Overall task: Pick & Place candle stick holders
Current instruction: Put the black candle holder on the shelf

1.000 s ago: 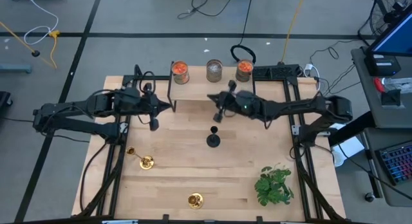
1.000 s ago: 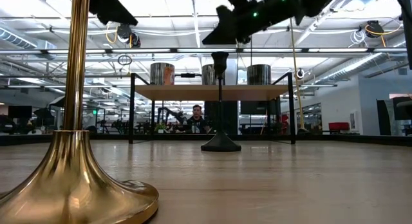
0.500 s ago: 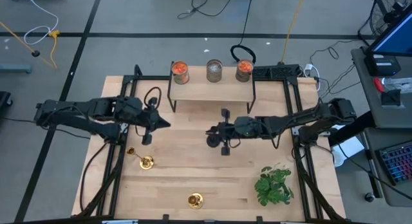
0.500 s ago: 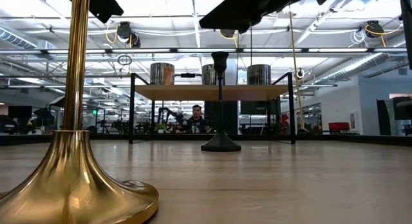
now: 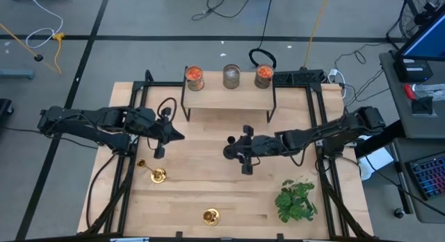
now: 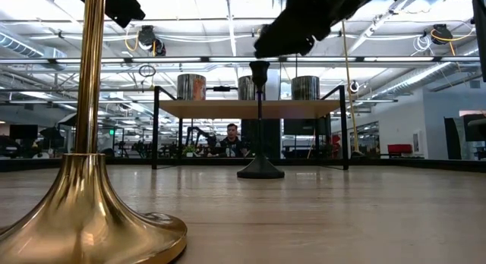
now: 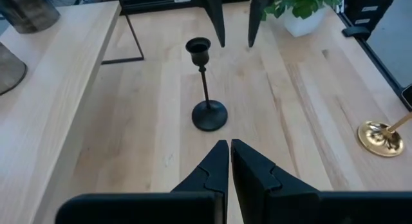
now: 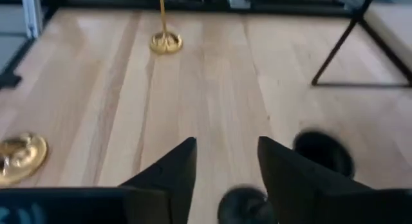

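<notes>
From above, the black stemmed candle stick holder [image 5: 230,151] stands upright near the middle of the light wooden table [image 5: 188,193], in front of the small wooden shelf on black legs [image 5: 229,96]. The right gripper [image 5: 243,153] hangs just beside it, on the side toward the leafy green plant [image 5: 296,198]. The right wrist view adds what the overhead cannot: the two dark fingers [image 8: 168,166] are spread apart, with the black holder's round base [image 8: 324,151] showing between them and its cup outside, next to one finger.

The left gripper [image 5: 162,138] waits over the table's left half. Its wrist view shows its fingers [image 7: 212,165] pressed together, pointing toward the black holder [image 7: 207,90] across bare boards.

One shiny gold brass holder [image 5: 151,170] stands near the left edge, another [image 5: 211,217] near the front edge; the low view puts that second one [image 6: 87,165] large in the foreground. Open wood lies between the gold holders and the black one.
</notes>
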You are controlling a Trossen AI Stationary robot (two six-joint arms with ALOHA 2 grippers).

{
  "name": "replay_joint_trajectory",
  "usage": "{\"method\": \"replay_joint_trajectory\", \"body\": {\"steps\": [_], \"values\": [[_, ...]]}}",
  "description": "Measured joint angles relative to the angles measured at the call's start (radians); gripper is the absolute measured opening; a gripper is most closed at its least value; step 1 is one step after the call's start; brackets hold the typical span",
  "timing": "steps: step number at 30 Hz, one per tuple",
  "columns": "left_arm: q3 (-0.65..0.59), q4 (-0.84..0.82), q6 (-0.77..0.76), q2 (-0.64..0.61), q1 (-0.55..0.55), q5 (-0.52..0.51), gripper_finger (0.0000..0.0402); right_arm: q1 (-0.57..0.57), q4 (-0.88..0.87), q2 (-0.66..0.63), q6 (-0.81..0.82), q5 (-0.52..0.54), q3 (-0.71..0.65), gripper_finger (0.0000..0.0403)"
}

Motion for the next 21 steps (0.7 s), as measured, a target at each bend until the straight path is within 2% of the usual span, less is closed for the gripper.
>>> {"method": "replay_joint_trajectory", "body": {"steps": [6,10,12,21], "values": [[0.0,-0.001,0.0,0.0,0.0,0.0,0.0026,0.027,-0.113,0.0,0.134,0.023,0.0,0.0199],[0.0,-0.001,0.0,0.001,0.0,-0.002,0.0026,0.019,-0.147,0.005,0.198,0.195,0.0,0.0208],[0.0,-0.001,-0.001,0.001,0.0,-0.016,0.0026,0.004,-0.165,0.005,0.224,0.245,0.0,0.0208],[0.0,-0.001,-0.004,0.0,0.0,-0.045,0.0026,-0.069,-0.117,0.005,0.229,0.184,-0.039,0.0212]]}}
